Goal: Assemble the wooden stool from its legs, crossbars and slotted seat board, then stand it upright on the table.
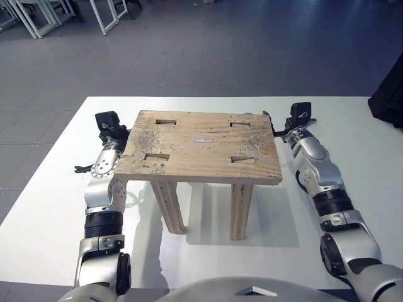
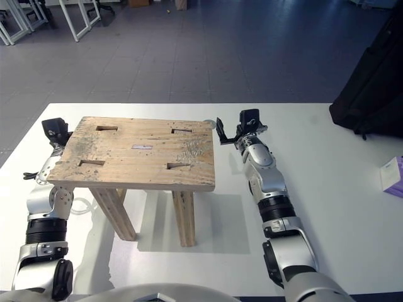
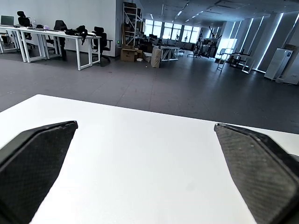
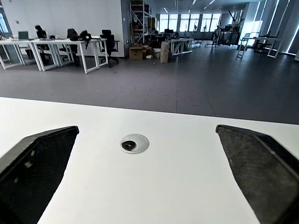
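Here, the stool (image 1: 198, 148) is standing upright on the white table (image 1: 56, 182), fully put together. Nearest the robot, two of its front legs (image 1: 169, 206) are showing under the front edge of the seat, planted on the tabletop. The seat board (image 1: 208, 160) is lying flat across the legs, and its four slots (image 1: 165, 122) are facing up, one near each corner.

The arms are lying along either side of the stool. The left gripper (image 3: 145, 125) is sitting just beside the left edge of the seat, toward its far corner; whether it is touching the wood I cannot tell. Its fingers (image 3: 32, 163) are spreading wide, with bare tabletop showing between them. The right gripper (image 4: 147, 127) is hovering just off the far right corner of the seat, apart from it by a small gap. Its fingers (image 4: 37, 163) are also standing wide open, gripping no part of the stool.

Beyond the right gripper, a round cable port (image 4: 134, 143) is sitting flush in the table. Out at the table's right edge, well apart from the stool, a small box (image 2: 391, 177) is resting. Past the table, grey floor (image 1: 252, 50) is stretching back to white desks (image 4: 60, 49) with office chairs (image 4: 108, 41).
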Motion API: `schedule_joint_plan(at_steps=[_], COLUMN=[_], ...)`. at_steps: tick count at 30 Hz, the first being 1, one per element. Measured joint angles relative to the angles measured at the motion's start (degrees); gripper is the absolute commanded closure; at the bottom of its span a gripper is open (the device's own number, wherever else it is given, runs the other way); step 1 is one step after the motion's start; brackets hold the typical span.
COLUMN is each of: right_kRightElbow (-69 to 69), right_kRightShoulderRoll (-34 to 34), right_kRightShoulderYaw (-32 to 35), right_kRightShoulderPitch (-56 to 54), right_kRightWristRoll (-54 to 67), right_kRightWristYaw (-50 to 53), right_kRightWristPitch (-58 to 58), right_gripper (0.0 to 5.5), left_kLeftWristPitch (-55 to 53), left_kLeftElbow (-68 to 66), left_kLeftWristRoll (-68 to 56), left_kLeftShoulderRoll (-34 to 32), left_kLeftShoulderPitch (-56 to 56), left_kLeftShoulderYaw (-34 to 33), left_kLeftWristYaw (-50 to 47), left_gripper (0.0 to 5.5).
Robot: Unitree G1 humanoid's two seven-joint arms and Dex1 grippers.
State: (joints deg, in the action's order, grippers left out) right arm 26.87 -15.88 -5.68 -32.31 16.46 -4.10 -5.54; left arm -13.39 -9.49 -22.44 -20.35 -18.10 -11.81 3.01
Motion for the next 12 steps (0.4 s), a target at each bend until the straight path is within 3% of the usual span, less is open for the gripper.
schedule_joint_plan(at_steps=[12], right_kRightElbow=[3.98], right_kRightShoulderRoll=[3.06], right_kRightShoulderYaw=[4.34], right_kRightShoulderPitch=[-1.19], right_kRightWristRoll=[-7.25], right_kRightWristYaw=[-0.05], right_kRightWristPitch=[1.73], right_gripper=[0.04], left_kLeftWristPitch=[-0.01], left_kLeftElbow=[0.23], left_kLeftWristRoll=[3.43], left_kLeftShoulderRoll=[2.03], left_kLeftShoulderPitch=[-0.04], left_kLeftShoulderYaw=[-0.03], left_kLeftWristYaw=[0.98], left_gripper=[0.00])
